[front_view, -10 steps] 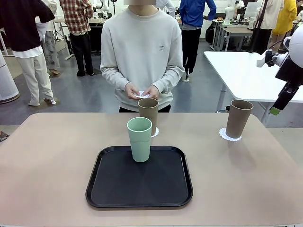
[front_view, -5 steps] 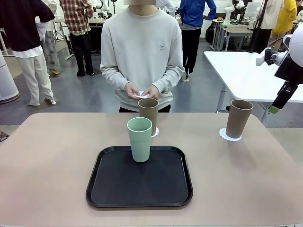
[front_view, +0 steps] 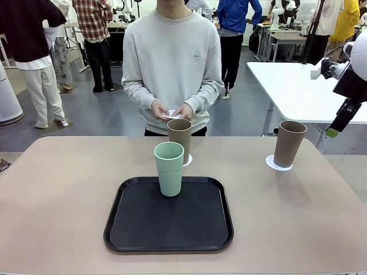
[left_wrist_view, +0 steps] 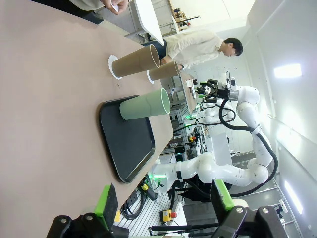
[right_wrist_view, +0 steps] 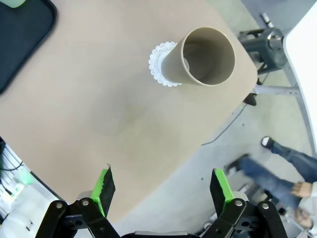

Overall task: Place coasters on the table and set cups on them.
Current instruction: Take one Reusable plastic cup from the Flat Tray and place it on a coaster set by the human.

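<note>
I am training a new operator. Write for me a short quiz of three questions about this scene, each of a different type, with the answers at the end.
1. True or false: the mint green cup stands in the black tray.
2. What stands on the right coaster? A) the mint green cup B) a brown cup C) nothing
3. Fill in: the right gripper has its fingers ____ (open or shut).

Key: 1. True. 2. B. 3. Open, with nothing between them.
</note>
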`<state>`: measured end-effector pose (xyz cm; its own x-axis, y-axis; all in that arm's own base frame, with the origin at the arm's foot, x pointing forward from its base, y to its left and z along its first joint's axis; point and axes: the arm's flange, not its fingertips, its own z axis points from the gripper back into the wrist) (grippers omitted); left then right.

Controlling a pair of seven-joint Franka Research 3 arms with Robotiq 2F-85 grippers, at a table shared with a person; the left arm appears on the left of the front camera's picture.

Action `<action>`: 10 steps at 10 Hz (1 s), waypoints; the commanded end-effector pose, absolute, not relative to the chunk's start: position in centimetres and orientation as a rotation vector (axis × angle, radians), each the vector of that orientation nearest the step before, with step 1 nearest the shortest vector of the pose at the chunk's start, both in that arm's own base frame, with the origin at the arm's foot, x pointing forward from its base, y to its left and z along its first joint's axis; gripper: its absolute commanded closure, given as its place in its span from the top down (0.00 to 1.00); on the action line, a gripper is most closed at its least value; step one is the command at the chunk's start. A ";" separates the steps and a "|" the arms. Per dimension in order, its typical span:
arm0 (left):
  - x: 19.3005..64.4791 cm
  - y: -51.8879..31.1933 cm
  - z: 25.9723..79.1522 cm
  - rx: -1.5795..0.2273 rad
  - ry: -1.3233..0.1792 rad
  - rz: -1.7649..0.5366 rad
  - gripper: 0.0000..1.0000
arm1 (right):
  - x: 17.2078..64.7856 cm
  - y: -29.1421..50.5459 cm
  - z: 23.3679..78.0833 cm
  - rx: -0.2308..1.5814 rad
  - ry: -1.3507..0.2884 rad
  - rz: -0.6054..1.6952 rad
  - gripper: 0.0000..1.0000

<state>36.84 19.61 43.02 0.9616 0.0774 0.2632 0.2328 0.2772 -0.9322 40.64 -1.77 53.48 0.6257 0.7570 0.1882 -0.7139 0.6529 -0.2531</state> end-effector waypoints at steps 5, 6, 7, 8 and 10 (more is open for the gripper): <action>36.7 19.7 43.2 -1.296 -0.286 -0.108 1.00 | 37.2 -4.6 53.5 0.016 -0.080 0.437 1.00; 36.7 19.7 43.2 -1.296 -0.286 -0.108 1.00 | 36.5 -4.7 53.1 0.118 0.024 0.424 1.00; 36.7 19.7 43.2 -1.296 -0.286 -0.108 1.00 | 35.7 -4.3 53.0 0.141 0.052 0.399 1.00; 36.7 19.7 43.2 -1.296 -0.286 -0.108 1.00 | 35.7 -4.0 52.9 0.220 -0.092 0.345 1.00; 36.7 19.7 43.2 -1.296 -0.286 -0.108 1.00 | 35.7 -5.3 51.9 0.060 0.036 0.453 1.00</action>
